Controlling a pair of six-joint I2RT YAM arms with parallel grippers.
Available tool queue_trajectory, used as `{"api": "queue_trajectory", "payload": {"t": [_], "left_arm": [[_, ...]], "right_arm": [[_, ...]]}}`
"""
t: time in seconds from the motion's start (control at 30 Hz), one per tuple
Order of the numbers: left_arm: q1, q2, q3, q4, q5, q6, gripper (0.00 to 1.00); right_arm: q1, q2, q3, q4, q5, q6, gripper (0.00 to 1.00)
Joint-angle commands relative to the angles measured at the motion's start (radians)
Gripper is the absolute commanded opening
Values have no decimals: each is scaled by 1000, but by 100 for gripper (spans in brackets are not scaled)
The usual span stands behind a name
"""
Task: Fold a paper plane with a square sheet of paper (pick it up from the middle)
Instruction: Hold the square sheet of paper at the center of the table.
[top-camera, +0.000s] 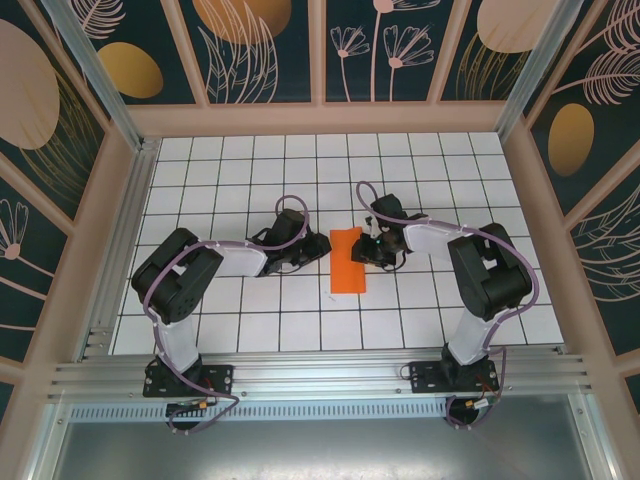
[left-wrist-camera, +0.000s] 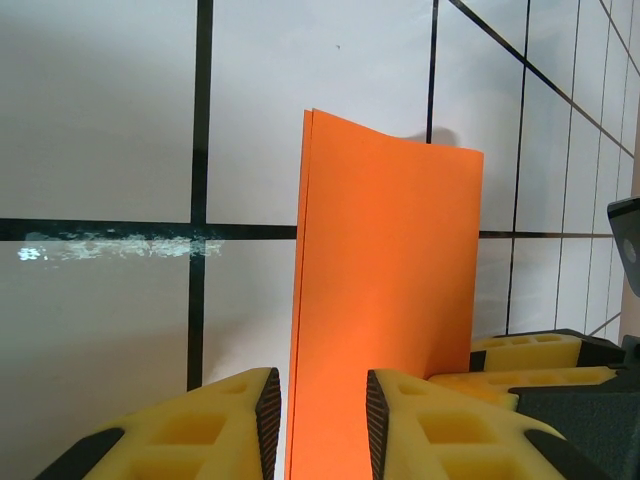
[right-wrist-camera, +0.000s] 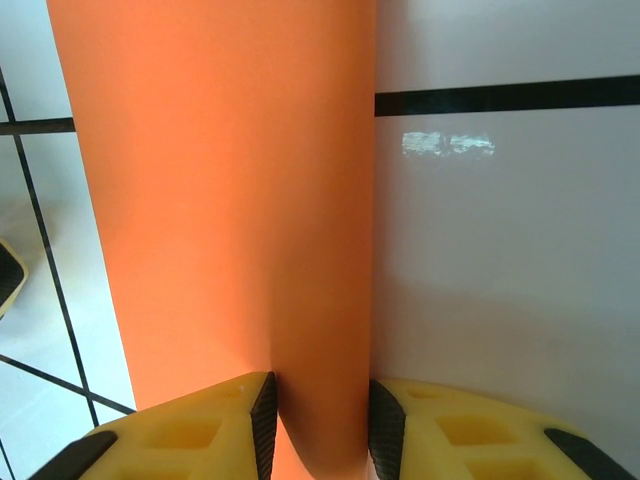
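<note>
The square sheet of paper (top-camera: 348, 262) is bright orange and lies folded in half as a rectangle on the white grid table, between the two arms. My left gripper (top-camera: 318, 250) sits low at the sheet's left side. In the left wrist view the left gripper (left-wrist-camera: 320, 425) is open; the sheet (left-wrist-camera: 385, 290) runs between the yellow fingers (left-wrist-camera: 215, 425), with white table showing beside the doubled edge. My right gripper (top-camera: 368, 248) is at the sheet's right side. There the right gripper (right-wrist-camera: 320, 425) has both pads against the sheet's rounded fold (right-wrist-camera: 320, 300), which bulges between them.
The grid table (top-camera: 250, 170) is walled by a pink frame with patterned panels (top-camera: 265, 50). A metal rail (top-camera: 320, 375) runs along the near edge by the arm bases. Open tiles lie behind and in front of the sheet.
</note>
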Motion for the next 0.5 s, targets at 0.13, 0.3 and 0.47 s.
{"api": "queue_trajectory", "payload": {"t": [0.13, 0.3, 0.47], "left_arm": [[4, 14, 19, -8, -2, 18, 30], [5, 14, 21, -2, 2, 17, 30], [4, 20, 28, 11, 16, 15, 30]], "right_arm": [[20, 115, -31, 34, 93, 8, 35], [23, 120, -27, 25, 104, -4, 36], [26, 123, -28, 24, 113, -12, 38]]}}
